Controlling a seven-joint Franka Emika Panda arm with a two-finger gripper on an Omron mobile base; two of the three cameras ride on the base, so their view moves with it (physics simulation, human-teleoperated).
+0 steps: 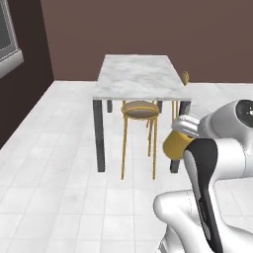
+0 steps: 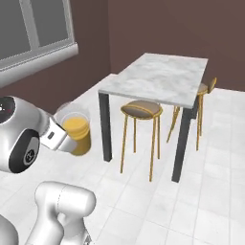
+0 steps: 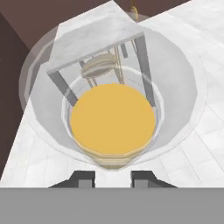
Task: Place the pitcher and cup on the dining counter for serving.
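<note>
I count one pitcher (image 2: 74, 127), left of centre in the right base view, with one pool of orange liquid inside it. I count one desk (image 1: 138, 76) with a marble top in the upper middle of the left base view, and I can make out four dark legs under it. I count two stools: one (image 1: 140, 111) tucked under the near edge at centre frame, and a second (image 2: 206, 88) at the far side, right of centre. I see one window (image 2: 33, 28) in the upper left. I count one pincer (image 3: 113, 178) at the bottom of the hand view, with two fingertips (image 3: 83, 178).
</note>
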